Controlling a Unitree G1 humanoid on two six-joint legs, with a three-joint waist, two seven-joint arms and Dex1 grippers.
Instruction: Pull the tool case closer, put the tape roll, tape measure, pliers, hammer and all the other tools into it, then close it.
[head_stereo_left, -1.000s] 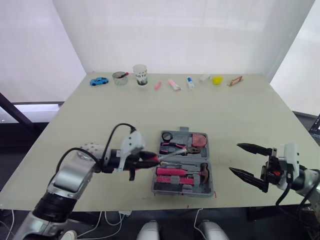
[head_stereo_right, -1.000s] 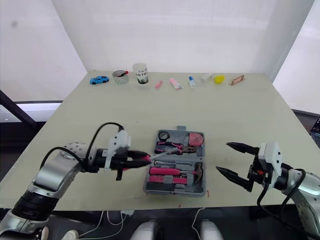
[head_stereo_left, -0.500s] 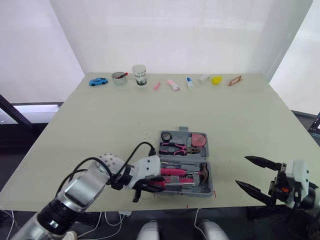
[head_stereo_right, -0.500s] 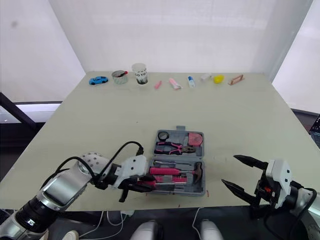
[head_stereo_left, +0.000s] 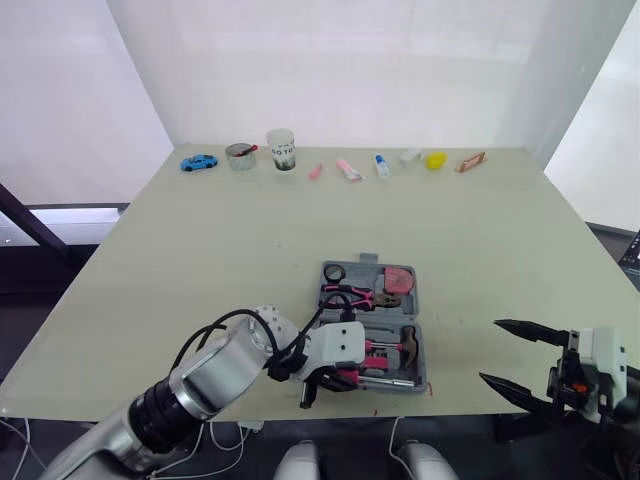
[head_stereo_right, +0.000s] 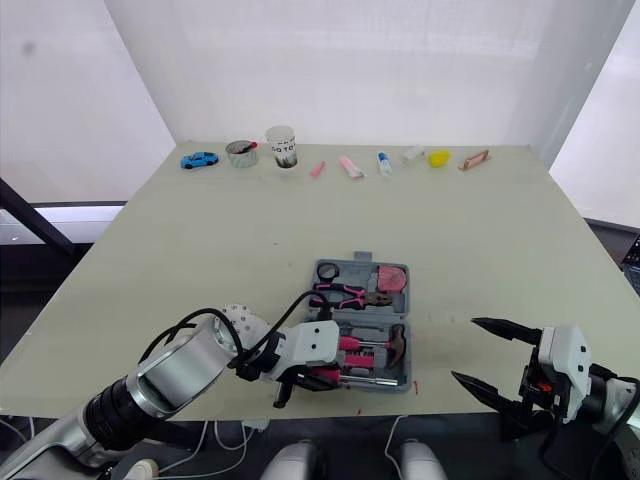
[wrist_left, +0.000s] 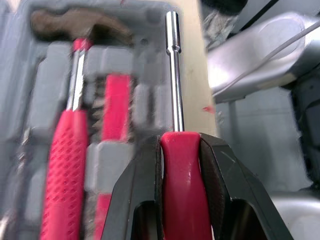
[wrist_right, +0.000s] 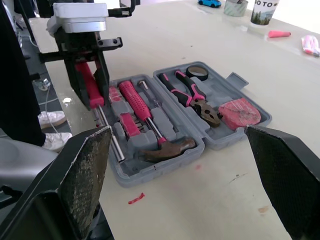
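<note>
Red driver (wrist_left: 175, 90) handle is squeezed tight in the left tool (wrist_left: 181, 145), low over the near side of the open case (head_stereo_left: 423, 360), I think so it can drop into a slot beside the hammer (wrist_right: 150, 122). The right tool (head_stereo_left: 490, 350) hangs spread wide, out of the way. Pliers (wrist_right: 192, 97), tape roll (wrist_right: 197, 72) and tape measure (wrist_right: 240, 111) lie in the far half. The case sits near the worktop (head_stereo_left: 480, 240) front edge, not shut yet.

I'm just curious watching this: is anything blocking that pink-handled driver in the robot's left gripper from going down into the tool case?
Nothing visible does. The left gripper holds the driver right over the near edge strip of the tool case. The hammer lies to one side, not under it.
</note>
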